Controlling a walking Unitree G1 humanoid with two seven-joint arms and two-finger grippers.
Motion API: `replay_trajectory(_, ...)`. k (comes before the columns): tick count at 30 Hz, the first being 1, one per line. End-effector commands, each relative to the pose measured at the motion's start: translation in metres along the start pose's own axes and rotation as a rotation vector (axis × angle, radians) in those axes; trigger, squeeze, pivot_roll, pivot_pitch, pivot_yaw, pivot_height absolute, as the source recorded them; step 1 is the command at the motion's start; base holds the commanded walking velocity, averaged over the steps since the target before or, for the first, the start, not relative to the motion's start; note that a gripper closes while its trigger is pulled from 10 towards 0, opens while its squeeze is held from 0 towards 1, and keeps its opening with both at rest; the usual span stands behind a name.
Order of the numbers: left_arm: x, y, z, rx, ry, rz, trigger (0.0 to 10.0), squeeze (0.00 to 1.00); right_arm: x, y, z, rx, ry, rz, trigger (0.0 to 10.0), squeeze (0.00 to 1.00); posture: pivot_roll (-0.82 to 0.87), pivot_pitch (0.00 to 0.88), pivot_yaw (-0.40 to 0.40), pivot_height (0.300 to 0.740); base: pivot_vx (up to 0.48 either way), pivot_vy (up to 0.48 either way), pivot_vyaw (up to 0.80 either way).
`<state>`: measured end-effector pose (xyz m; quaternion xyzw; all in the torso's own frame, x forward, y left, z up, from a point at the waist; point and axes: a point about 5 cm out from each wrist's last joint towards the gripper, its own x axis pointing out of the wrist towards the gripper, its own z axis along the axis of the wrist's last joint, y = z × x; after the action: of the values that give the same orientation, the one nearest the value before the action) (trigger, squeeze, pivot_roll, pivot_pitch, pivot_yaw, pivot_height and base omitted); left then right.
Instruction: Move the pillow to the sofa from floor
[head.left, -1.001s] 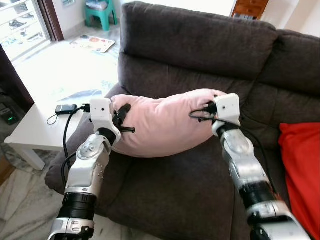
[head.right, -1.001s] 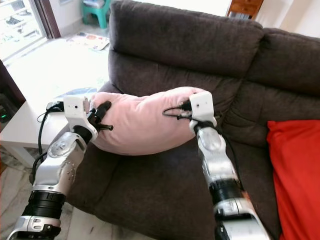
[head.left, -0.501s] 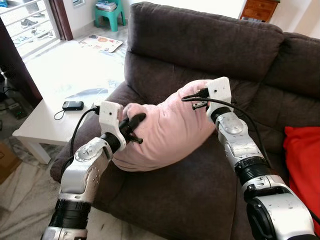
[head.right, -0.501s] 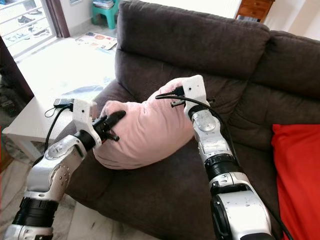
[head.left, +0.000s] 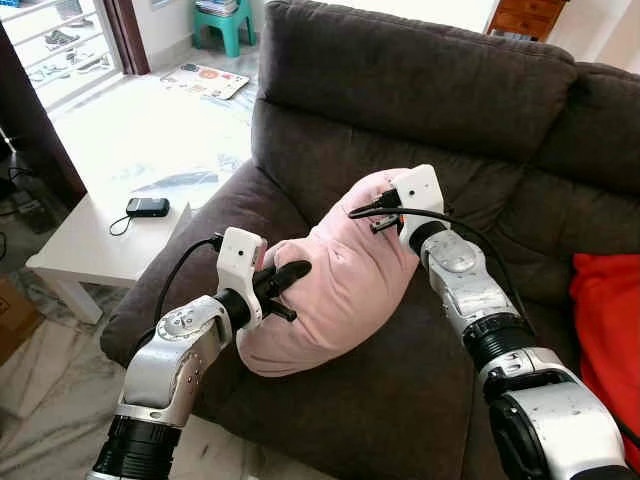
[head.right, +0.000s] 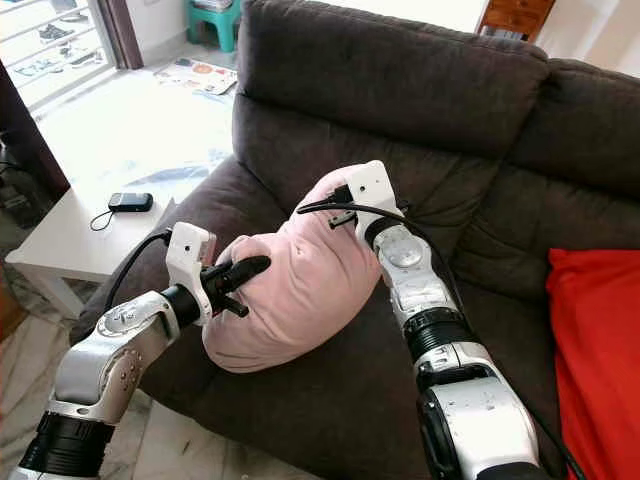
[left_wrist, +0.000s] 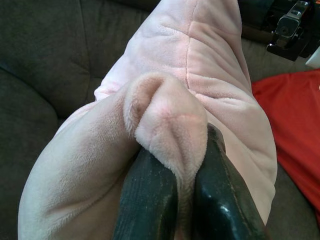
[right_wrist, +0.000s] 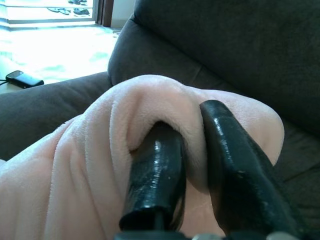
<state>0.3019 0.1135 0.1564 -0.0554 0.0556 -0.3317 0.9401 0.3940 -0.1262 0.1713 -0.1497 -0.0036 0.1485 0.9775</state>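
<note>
In the left eye view a pink pillow (head.left: 335, 275) lies at the middle of the frame on the seat of a dark brown sofa (head.left: 420, 90), its upper end leaning toward the backrest and its lower end close to the seat's front edge. The left claw (head.left: 285, 280), left of centre, is closed on a fold at the pillow's lower left end; the right claw (head.left: 385, 205), just above centre, meets the pillow's upper end, though its fingers are hidden behind the white wrist block here. A red cushion (head.left: 605, 330) sits at the right edge of the frame on the same sofa. At the left a white worktop (head.left: 90, 245) stands beside the sofa arm and carries a small black device (head.left: 147, 207) with a cord. At the top left a teal stool (head.left: 222, 22) stands on the pale floor (head.left: 150, 130). The right eye view shows the same scene, with the pillow between the two silver arms. In the left wrist view the two black fingers (left_wrist: 147, 200) at the bottom centre pinch a bunched corner of pink plush tightly, and the red cushion shows at the right edge. In the right wrist view the black fingers (right_wrist: 155, 175) at the lower centre clamp a thick fold of the pillow, with the sofa back across the upper right.
</note>
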Motion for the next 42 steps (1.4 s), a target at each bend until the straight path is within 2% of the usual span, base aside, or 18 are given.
replay_trajectory(1, 0.010, -0.025, 0.017, 0.018, -0.071, -0.131, 10.0, 0.00, 0.007, 0.014, 0.023, -0.022, -0.092, 0.068, 10.0, 1.00, 0.03, 0.084, -0.105, 0.740, 0.000, 0.000, 0.00)
replay_trajectory(15, 0.010, -0.026, 0.008, 0.014, -0.042, -0.126, 10.0, 0.00, 0.008, 0.018, 0.024, -0.021, -0.112, 0.079, 10.0, 1.00, 0.03, 0.089, -0.106, 0.740, 0.000, 0.000, 0.00)
replay_trajectory(23, 0.010, -0.029, 0.004, 0.019, -0.024, -0.136, 10.0, 0.00, 0.007, 0.019, 0.021, -0.066, -0.104, 0.051, 10.0, 1.00, 0.03, 0.087, -0.105, 0.740, 0.000, 0.000, 0.00)
replay_trajectory(24, 0.010, -0.028, 0.004, 0.020, -0.023, -0.135, 10.0, 0.00, 0.006, 0.018, 0.020, -0.066, -0.105, 0.047, 10.0, 0.00, 0.03, 0.087, -0.105, 0.740, 0.000, 0.000, 0.00)
replay_trajectory(31, 0.010, -0.024, -0.001, 0.014, -0.016, -0.110, 10.0, 0.00, 0.005, 0.010, 0.023, -0.072, -0.131, -0.010, 10.0, 0.00, 0.03, 0.084, -0.102, 0.740, 0.000, 0.000, 0.00)
replay_trajectory(35, 0.010, -0.017, -0.005, 0.018, -0.011, -0.050, 10.0, 0.00, 0.003, 0.004, 0.021, -0.070, -0.134, -0.045, 10.0, 0.00, 0.03, 0.090, -0.102, 0.740, 0.000, 0.000, 0.00)
replay_trajectory(36, 0.011, -0.008, -0.007, 0.012, -0.008, 0.025, 10.0, 0.00, 0.001, 0.000, 0.020, -0.062, -0.139, -0.079, 10.0, 0.00, 0.03, 0.091, -0.102, 0.740, 0.000, 0.000, 0.00)
replay_trajectory(39, 0.011, 0.005, -0.009, 0.017, 0.003, 0.124, 10.0, 0.00, -0.002, -0.007, 0.020, -0.053, -0.149, -0.125, 10.0, 0.00, 0.02, 0.092, -0.101, 0.740, 0.000, 0.000, 0.00)
replay_trajectory(40, 0.009, 0.019, -0.011, -0.002, -0.001, 0.238, 10.0, 0.00, -0.004, -0.013, 0.020, -0.038, -0.159, -0.167, 10.0, 0.00, 0.02, 0.094, -0.100, 0.740, 0.000, 0.000, 0.00)
replay_trajectory(41, 0.009, 0.019, -0.011, -0.002, -0.001, 0.238, 10.0, 0.00, -0.004, -0.013, 0.020, -0.038, -0.159, -0.167, 10.0, 0.00, 0.02, 0.094, -0.100, 0.740, 0.000, 0.000, 0.00)
replay_trajectory(42, 0.006, 0.035, -0.014, -0.048, -0.006, 0.378, 10.0, 0.00, -0.007, -0.016, 0.018, -0.032, -0.163, -0.189, 10.0, 0.00, 0.02, 0.094, -0.099, 0.740, 0.000, 0.000, 0.00)
